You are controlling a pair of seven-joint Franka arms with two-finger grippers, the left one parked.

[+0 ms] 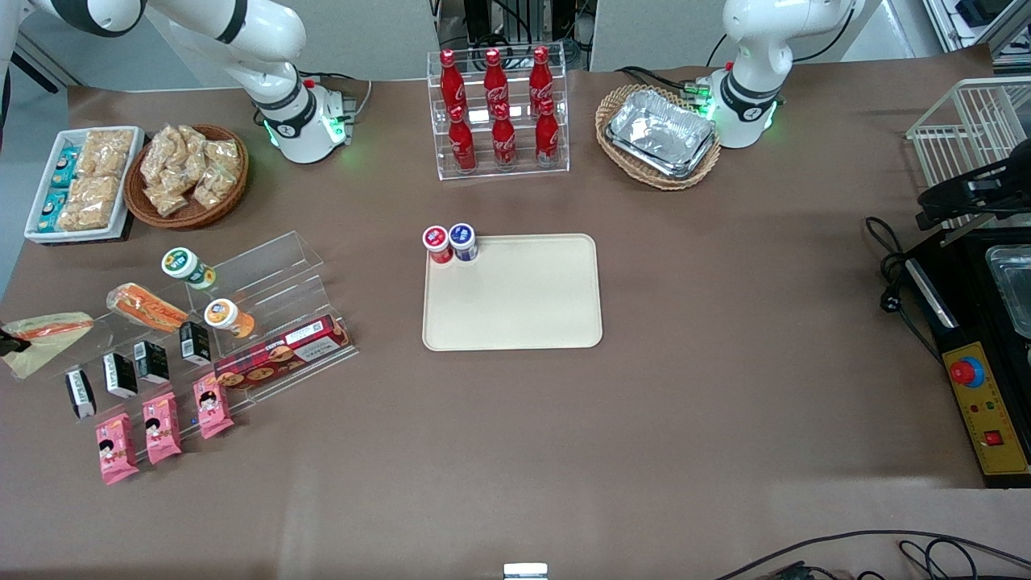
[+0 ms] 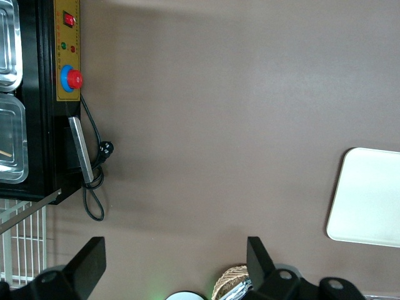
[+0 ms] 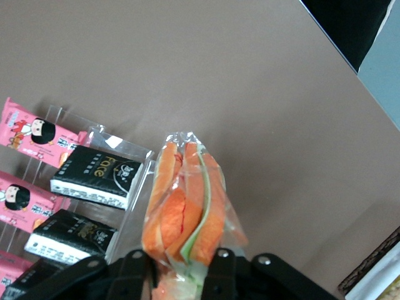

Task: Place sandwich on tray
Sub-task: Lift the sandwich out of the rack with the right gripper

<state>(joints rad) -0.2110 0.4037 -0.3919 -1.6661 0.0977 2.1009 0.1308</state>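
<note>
The sandwich (image 1: 50,337) is a clear-wrapped wedge with orange and green filling, at the table's edge at the working arm's end, beside the acrylic shelf. My gripper (image 1: 8,345) is at its wide end. In the right wrist view the gripper (image 3: 181,267) is closing on the sandwich (image 3: 184,206), one finger (image 3: 134,270) on each side of the wrap. The cream-beige tray (image 1: 515,298) lies flat at the table's middle, well apart from the sandwich. Its corner also shows in the left wrist view (image 2: 369,197).
A red-capped bottle (image 1: 437,244) and a blue-capped bottle (image 1: 463,241) stand on one tray corner. An acrylic stepped shelf (image 1: 266,274) holds an orange-topped roll (image 1: 146,307), black packs and pink packs. A cola rack (image 1: 498,113), snack basket (image 1: 187,173) and foil-tray basket (image 1: 659,133) stand farther away.
</note>
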